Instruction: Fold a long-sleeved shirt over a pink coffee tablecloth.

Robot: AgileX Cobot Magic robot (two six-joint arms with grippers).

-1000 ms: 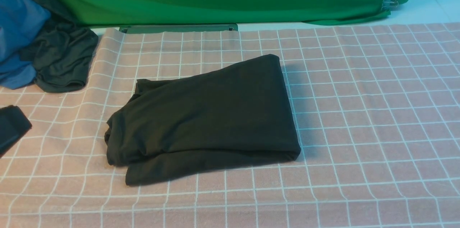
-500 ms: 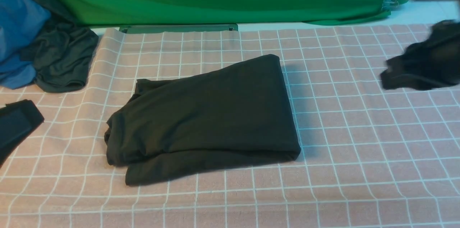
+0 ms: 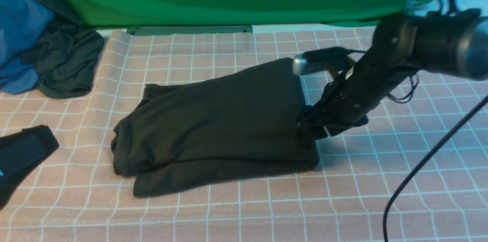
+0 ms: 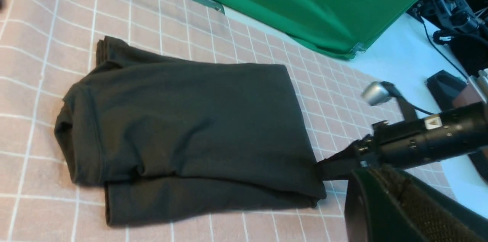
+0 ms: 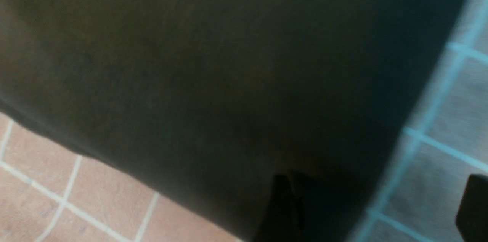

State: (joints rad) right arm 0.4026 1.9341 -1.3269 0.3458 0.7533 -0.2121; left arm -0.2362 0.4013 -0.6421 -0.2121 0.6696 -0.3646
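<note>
Shirt (image 3: pixel 217 124) lies folded mid-cloth (image 3: pixel 381 181). Right gripper (image 3: pixel 308 125) at shirt's right edge, jaws apart in wrist view, one over fabric, nothing clamped. Left gripper (image 3: pixel 23 154) raised at left, jaws together, idle. Step: likely final fold or tidy. Next: close on edge, then reopen.

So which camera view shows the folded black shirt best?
The front view: the whole long-sleeved shirt lies folded on the pink coffee tablecloth. The left wrist view also shows it whole, but tilted. The right wrist view shows only blurred dark fabric.
</note>
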